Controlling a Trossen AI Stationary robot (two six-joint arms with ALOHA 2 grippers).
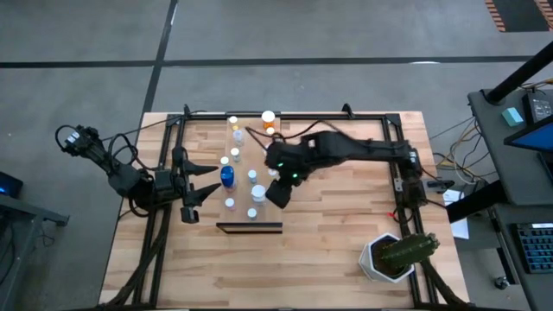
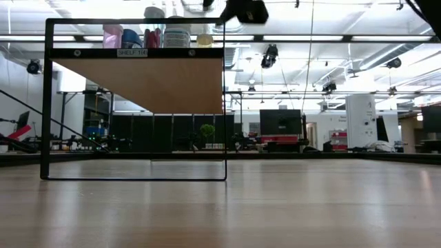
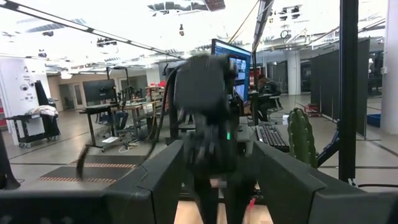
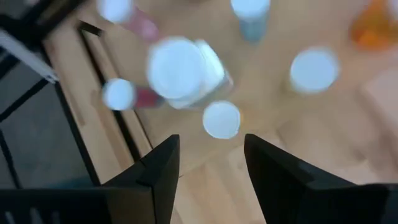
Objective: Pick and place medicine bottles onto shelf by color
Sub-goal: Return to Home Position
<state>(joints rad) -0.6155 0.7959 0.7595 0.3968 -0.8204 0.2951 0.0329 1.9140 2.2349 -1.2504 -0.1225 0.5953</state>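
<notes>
Left gripper (image 1: 212, 178): parked at the left side of the table (image 1: 337, 250), fingers spread and holding nothing, tips near the blue bottle (image 1: 227, 177).
Shelf (image 2: 138, 83): one raised board mid-table, between the two grippers, carrying every bottle in view.
Bottles (image 1: 252, 175): upright on the shelf, white caps up, in a loose scatter.
Right gripper (image 4: 210, 149): hovering over the shelf's right part, fingers apart with nothing between them, caps below.
Step in hand: judging by the empty grip, placing looks finished and this gripper is due to go home.
Next move: likely a lift clear of the caps, then a pull back to the right without brushing a bottle.
Count: two grippers; one shelf; about eleven caps countable from above, among them two orange bottles (image 1: 269, 117) and one blue; others may be hidden. One cactus pot (image 1: 380, 259) near the table's right corner.
</notes>
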